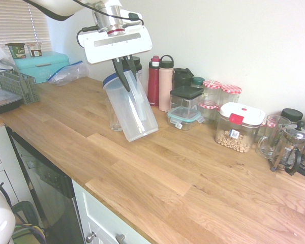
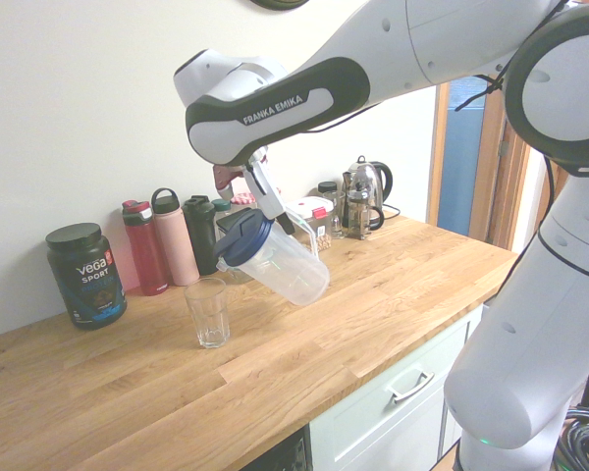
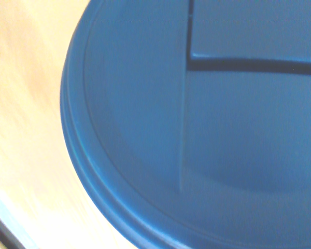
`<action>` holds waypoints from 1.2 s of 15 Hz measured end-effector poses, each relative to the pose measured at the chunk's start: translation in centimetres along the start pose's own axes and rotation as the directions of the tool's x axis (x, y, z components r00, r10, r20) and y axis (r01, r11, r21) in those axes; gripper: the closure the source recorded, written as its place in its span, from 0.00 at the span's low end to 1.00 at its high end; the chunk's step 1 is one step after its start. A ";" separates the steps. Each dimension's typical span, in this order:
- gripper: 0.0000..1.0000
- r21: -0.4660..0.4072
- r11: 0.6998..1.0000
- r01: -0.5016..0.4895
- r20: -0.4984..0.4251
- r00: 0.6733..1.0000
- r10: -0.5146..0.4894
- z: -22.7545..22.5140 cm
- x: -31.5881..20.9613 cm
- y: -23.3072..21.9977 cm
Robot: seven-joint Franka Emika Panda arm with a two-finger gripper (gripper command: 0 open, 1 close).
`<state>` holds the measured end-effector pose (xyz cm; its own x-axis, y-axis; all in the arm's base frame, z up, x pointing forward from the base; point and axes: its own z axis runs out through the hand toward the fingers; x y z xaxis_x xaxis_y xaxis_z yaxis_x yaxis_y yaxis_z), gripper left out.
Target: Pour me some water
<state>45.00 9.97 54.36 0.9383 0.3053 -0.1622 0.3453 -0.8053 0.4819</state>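
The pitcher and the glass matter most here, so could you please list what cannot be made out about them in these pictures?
- Water in the pitcher: the clear wall shows no level in either exterior view.
- Spout: in the wrist view the blurred blue lid fills the frame.
- Glass: in the first exterior view the tilted pitcher covers most of it; whether it holds water cannot be told.
- Gripper: its fingertips are hard to separate against the lid.

We note a clear pitcher (image 2: 285, 265) with blue lid (image 3: 197, 135); clear drinking glass (image 2: 208, 312); counter (image 1: 183, 173) in warm honey-toned wood planks. Bottles: one red (image 1: 153, 81), one pale pink (image 1: 165, 84). Jars (image 1: 212, 85) wear red-and-white checked lids. Teal bread box (image 1: 40, 65). Black pincer (image 1: 124, 71).
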 end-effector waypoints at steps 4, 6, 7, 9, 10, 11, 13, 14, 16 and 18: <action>1.00 -0.169 0.979 0.114 0.037 0.993 -0.109 1.1 2.2 -2.5; 1.00 -0.198 0.972 0.128 0.049 0.991 -0.120 1.5 3.0 -2.9; 1.00 -0.206 0.970 0.129 0.049 0.991 -0.122 1.3 3.5 -3.1; 1.00 -0.214 0.968 0.132 0.049 0.991 -0.124 0.4 4.2 -3.6; 1.00 -0.220 0.967 0.132 0.048 0.991 -0.124 0.0 4.5 -3.8; 1.00 -0.229 0.965 0.130 0.048 0.991 -0.122 -0.2 4.8 -3.9; 1.00 -0.239 0.962 0.128 0.055 0.991 -0.118 -0.2 5.4 -4.1; 1.00 -0.241 0.962 0.128 0.055 0.991 -0.118 -0.2 5.8 -4.2; 1.00 -0.243 0.962 0.126 0.059 0.992 -0.115 -0.3 6.2 -4.1; 1.00 -0.251 0.960 0.126 0.058 0.992 -0.115 -0.7 6.5 -4.0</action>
<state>49.72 15.59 51.97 0.8917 0.3660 -0.2663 0.4456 -0.6065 0.6585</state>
